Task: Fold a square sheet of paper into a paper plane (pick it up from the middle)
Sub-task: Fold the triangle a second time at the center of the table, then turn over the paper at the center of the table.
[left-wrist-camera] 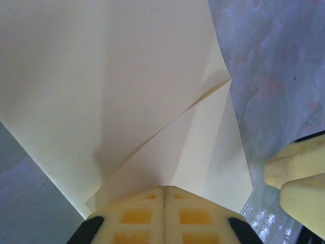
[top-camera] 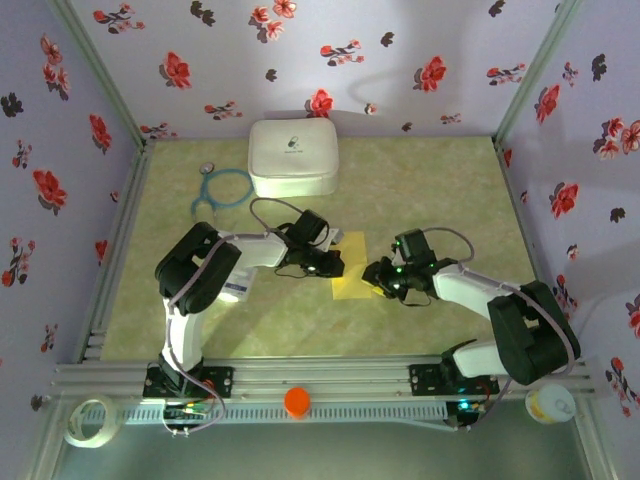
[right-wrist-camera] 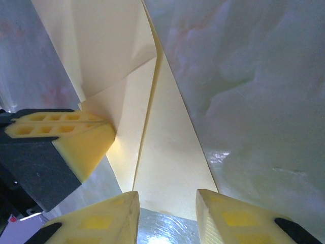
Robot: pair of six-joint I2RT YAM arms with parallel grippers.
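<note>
Left gripper (left-wrist-camera: 164, 189) is clamped on your partly folded yellow sheet (top-camera: 352, 277) mid-table. Your right gripper (right-wrist-camera: 167, 203) stands narrowly parted at 1 edge of it. The white case (top-camera: 293, 157) carries a mark too small to read. Bare table (top-camera: 450, 200) lies beyond the right arm.

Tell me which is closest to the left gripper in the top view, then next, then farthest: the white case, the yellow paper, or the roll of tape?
1. The yellow paper, mid-table, right at the left gripper.
2. The white case, at the back of the table.
3. The roll of tape, at the front left corner.
</note>
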